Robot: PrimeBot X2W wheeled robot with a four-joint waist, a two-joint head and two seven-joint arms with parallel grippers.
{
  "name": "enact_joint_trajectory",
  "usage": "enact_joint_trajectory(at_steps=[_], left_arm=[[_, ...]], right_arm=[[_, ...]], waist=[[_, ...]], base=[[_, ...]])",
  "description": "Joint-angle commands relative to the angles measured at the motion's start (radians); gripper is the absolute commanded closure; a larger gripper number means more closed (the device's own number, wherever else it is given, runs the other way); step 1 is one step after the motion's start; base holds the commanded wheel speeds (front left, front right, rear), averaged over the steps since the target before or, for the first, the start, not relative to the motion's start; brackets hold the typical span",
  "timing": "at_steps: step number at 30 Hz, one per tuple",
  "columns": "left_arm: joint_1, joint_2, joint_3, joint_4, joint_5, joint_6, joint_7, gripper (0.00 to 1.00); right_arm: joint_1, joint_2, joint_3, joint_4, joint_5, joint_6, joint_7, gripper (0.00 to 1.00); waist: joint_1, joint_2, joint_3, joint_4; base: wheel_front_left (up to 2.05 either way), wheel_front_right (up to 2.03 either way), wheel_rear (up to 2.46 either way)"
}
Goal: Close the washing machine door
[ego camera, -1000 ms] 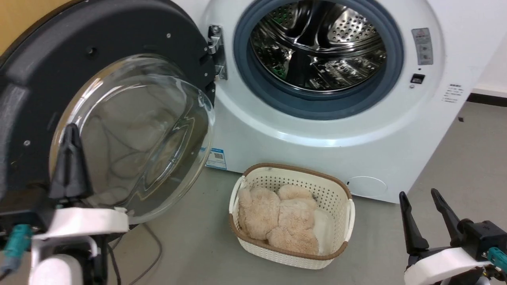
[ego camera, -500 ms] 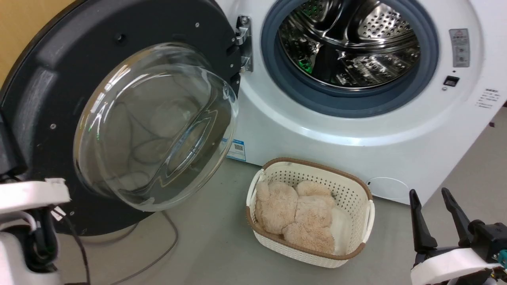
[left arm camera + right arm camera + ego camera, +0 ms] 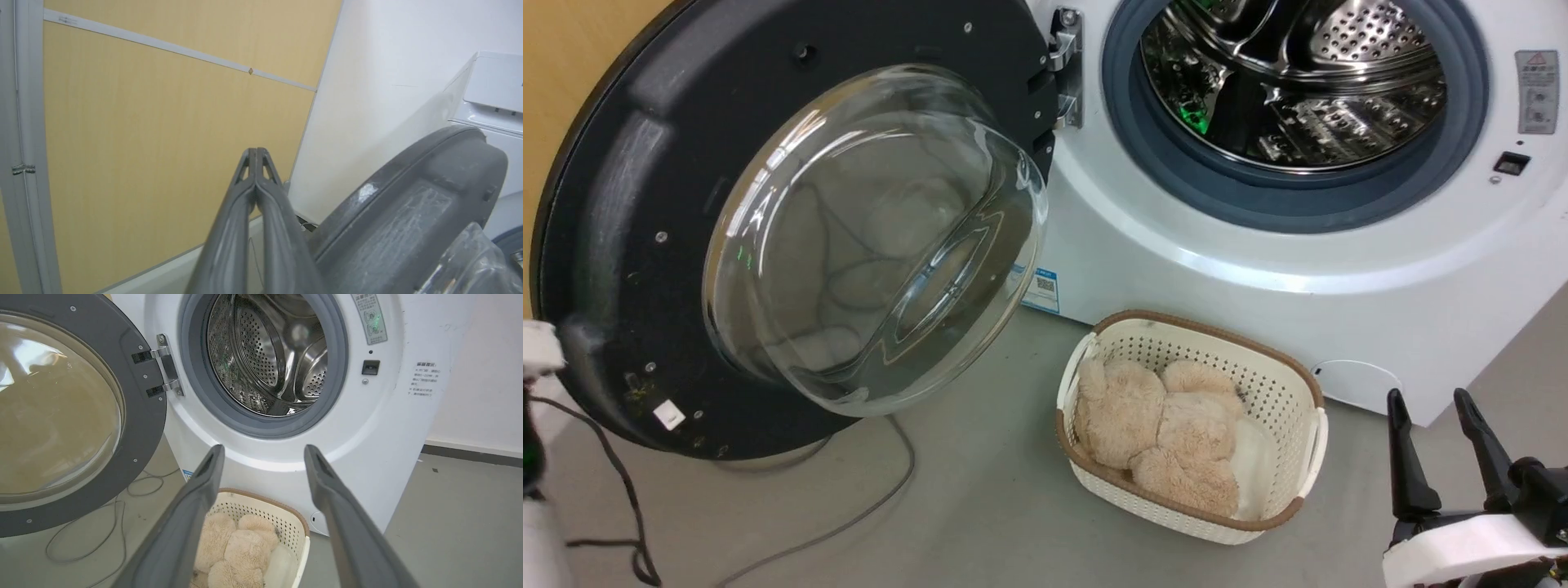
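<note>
step: set up push on open washing machine door (image 3: 621,212) | left gripper (image 3: 256,152) closed, empty, beside its rim | right gripper (image 3: 1431,402) spread, idle | next: swing door onto washing machine (image 3: 1176,261)

The door (image 3: 621,204) is formed of matt black plastic and clear glass; the drum (image 3: 1339,49), of shiny perforated steel.

grey label (image 3: 1536,91) on washing machine (image 3: 1217,261), print unreadable
</note>
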Motion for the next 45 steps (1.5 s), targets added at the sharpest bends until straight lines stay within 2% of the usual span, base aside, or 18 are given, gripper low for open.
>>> enact_joint_trajectory(at_steps=[1, 5, 12, 19, 32, 39, 45], left_arm=[[-0.039, 0.024, 0.015, 0.033, -0.018, 0.002, 0.016, 1.00], [-0.099, 0.072, 0.027, 0.129, -0.050, 0.006, 0.068, 1.00], [-0.195, 0.129, 0.018, 0.279, -0.151, -0.012, 0.258, 1.00], [-0.235, 0.154, -0.010, 0.341, -0.263, -0.028, 0.421, 1.00], [-0.142, 0.204, -0.142, 0.238, -0.576, -0.043, 0.719, 1.00], [-0.087, 0.246, -0.240, 0.142, -0.718, -0.050, 0.816, 1.00], [-0.031, 0.293, -0.335, 0.008, -0.841, -0.057, 0.888, 1.00]], right_arm=[[-0.021, 0.003, -0.007, 0.005, 0.005, 0.000, -0.010, 0.00], [-0.028, 0.003, -0.011, 0.011, 0.007, 0.001, -0.018, 0.00], [-0.038, 0.003, -0.020, 0.020, 0.010, 0.001, -0.033, 0.00], [-0.048, 0.004, -0.031, 0.028, 0.014, 0.001, -0.047, 0.00], [-0.059, 0.004, -0.052, 0.043, 0.026, 0.001, -0.074, 0.00], [-0.061, 0.004, -0.066, 0.052, 0.032, 0.001, -0.089, 0.00], [-0.054, 0.005, -0.083, 0.061, 0.041, 0.001, -0.101, 0.00]], waist=[[0.0000, 0.0000, 0.007, 0.007], [0.0000, 0.0000, 0.019, 0.018], [0.0000, 0.0000, 0.041, 0.034], [0.0000, 0.0000, 0.060, 0.046], [0.0000, 0.0000, 0.083, 0.077], [0.0000, 0.0000, 0.083, 0.107], [0.0000, 0.0000, 0.069, 0.135]], base=[[0.00, 0.00, 0.00], [0.00, 0.00, 0.00], [0.00, 0.00, 0.00], [0.00, 0.00, 0.00], [0.00, 0.00, 0.00], [0.00, 0.00, 0.00], [0.00, 0.00, 0.00]])
